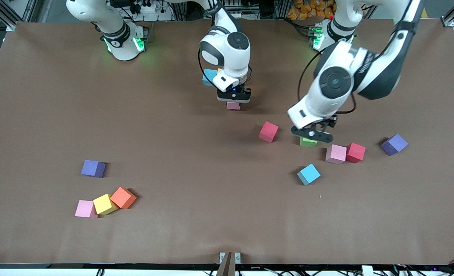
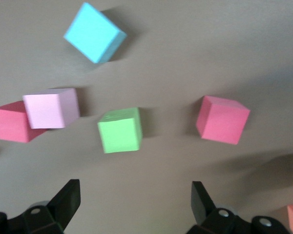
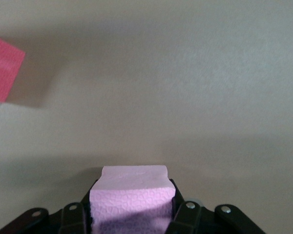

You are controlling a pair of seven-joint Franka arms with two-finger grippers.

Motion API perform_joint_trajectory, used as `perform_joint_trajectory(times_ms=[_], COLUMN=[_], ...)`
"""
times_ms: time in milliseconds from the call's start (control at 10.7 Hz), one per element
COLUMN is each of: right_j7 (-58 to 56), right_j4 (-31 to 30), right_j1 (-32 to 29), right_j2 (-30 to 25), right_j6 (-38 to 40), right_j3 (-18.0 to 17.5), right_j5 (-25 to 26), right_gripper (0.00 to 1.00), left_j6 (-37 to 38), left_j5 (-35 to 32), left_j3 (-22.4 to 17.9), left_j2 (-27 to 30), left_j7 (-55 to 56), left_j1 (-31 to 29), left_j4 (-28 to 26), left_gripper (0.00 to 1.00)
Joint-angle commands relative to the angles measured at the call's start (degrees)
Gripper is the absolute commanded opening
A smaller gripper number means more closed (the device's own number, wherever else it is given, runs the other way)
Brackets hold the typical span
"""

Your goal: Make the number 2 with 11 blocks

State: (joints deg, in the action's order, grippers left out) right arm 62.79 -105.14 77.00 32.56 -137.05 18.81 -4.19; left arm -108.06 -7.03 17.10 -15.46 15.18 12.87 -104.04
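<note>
**A:** Right end effector (image 3: 132, 214) is up over the middle of the bench (image 1: 39, 115), clamped on a pink block (image 3: 132, 195) — you can see the foam pinched between the fingers in the right wrist view

**B:** And just past that arm, a blue block (image 1: 208, 76) peeks out on the bench, mostly visible beside the wrist. What about the left?

**A:** Left end effector (image 2: 134, 204) hangs over the green block (image 2: 119, 129), fingers spread wide, nothing in them. The green one sits on the bench below them, untouched

**B:** Around it: a crimson block (image 1: 268, 131) toward the middle, a second pink block (image 1: 336, 153) touching another crimson block (image 1: 355, 152), a light blue block (image 1: 308, 174) nearer the front camera, and a purple block (image 1: 394, 144) toward the left arm's end

**A:** Down at the right arm's end there's another purple block (image 1: 93, 168), and nearer the camera a tight row: pink cube (image 1: 85, 209), yellow block (image 1: 105, 204), orange block (image 1: 123, 197), each touching the next
</note>
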Motion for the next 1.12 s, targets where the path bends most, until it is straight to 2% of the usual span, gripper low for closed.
perform_joint_trajectory(times_ms=[0,186,466,931,1024], right_j7=[5.0,7.3,9.5,10.5,11.0], right_j4=[-1.9,-2.5,-2.6,-4.9,-4.9], right_j1=[2.8,4.2,5.6,7.3,7.5], right_j2=[-0.1,-0.1,0.0,0.4,0.4], right_j6=[-0.6,-0.8,-1.0,-3.8,-3.8], right_j3=[1.1,1.1,1.1,1.1,1.1], right_j5=[3.7,5.0,5.0,5.0,5.0], right_gripper=[0.20,0.20,0.19,0.19,0.19], left_j6=[-2.8,-6.6,-13.5,-17.9,-17.9], left_j5=[0.8,0.0,-0.1,-0.5,-2.5], left_j3=[-0.3,-0.3,0.0,0.0,0.1], left_j2=[-2.9,-5.7,-10.3,-14.8,-15.1], left_j7=[1.6,2.0,11.6,12.0,12.1], left_j1=[1.0,2.9,5.7,8.7,8.8], left_j4=[0.5,0.2,0.3,0.4,0.2], left_gripper=[1.00,1.00,1.00,1.00,1.00])
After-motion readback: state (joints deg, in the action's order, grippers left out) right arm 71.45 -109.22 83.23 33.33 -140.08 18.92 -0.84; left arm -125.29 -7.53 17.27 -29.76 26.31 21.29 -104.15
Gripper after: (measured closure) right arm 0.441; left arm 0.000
